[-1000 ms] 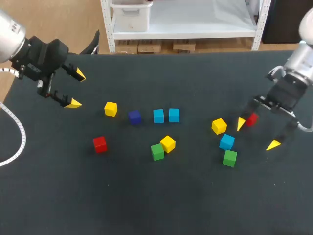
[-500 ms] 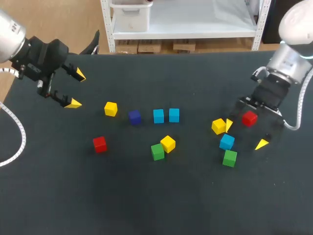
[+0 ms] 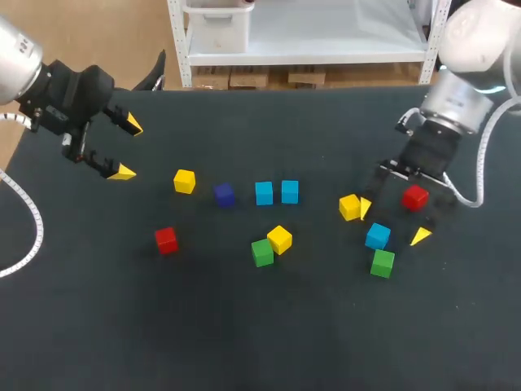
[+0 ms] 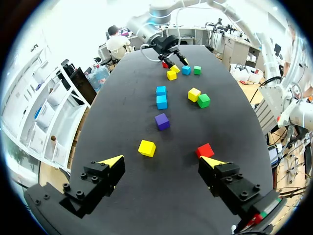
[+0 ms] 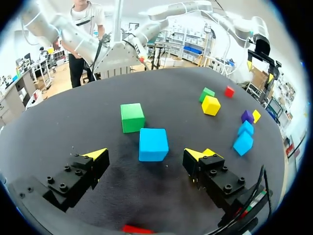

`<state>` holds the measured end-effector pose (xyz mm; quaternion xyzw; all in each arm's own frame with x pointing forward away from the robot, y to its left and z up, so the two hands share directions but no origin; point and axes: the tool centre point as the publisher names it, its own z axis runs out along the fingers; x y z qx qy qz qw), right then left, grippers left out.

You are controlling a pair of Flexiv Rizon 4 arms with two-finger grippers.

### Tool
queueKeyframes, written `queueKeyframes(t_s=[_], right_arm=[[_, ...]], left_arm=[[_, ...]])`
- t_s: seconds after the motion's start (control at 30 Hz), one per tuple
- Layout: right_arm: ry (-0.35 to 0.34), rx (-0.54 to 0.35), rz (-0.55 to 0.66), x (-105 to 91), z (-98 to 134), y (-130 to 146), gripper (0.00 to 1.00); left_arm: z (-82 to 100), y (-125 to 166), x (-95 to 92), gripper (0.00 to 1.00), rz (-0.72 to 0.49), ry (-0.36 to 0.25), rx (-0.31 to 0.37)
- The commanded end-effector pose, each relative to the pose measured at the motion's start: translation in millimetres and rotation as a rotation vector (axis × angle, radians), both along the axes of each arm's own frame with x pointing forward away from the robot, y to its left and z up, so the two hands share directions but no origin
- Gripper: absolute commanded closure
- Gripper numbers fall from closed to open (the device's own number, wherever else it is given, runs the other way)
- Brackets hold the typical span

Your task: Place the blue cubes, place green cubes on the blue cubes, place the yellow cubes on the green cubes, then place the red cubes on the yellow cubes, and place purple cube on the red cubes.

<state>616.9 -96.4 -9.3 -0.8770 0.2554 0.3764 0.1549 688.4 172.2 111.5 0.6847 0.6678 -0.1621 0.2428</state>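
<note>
Right wrist view shows the right pincer spread wide and low over the bench, with a blue cube just ahead of it and centred between its tips. The left pincer, also spread, hangs well apart, so the right arm is nearer. Since a second ago the right pincer has swung in from beside the red cube, and one tip has nudged a yellow cube toward the middle.
</note>
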Motion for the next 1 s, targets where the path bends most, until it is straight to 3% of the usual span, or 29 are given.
queueKeyframes(t_s=[0.03,0.37,0.4,0.43,0.6,0.73,0.83,1.0], right_arm=[[0.005,-0.015,0.018,3.0,2,6,0.00],[0.015,-0.029,0.017,-1.6,1,10,0.00],[0.017,-0.030,0.016,-2.0,0,10,0.09],[0.019,-0.031,0.016,-2.3,0,10,0.11],[0.024,-0.038,0.015,-3.5,-1,11,0.06],[0.027,-0.044,0.016,-3.6,-1,14,0.15],[0.036,-0.063,0.015,-4.1,0,16,0.30],[0.049,-0.087,-0.001,-5.4,1,15,0.34]], left_arm=[[-0.6,1,-0.8,0.00,-0.001,-0.004,-0.003],[-0.6,1,-0.8,0.00,-0.001,-0.004,-0.003],[-0.6,1,-0.8,0.00,-0.001,-0.004,-0.003],[-0.6,1,-0.8,0.00,-0.001,-0.004,-0.003],[-0.6,1,-0.8,0.00,-0.001,-0.004,-0.003],[-0.6,1,-0.8,0.00,-0.001,-0.004,-0.003],[-0.6,1,-0.8,0.00,-0.001,-0.004,-0.003],[-0.6,1,-0.8,0.00,-0.001,-0.004,-0.003]])
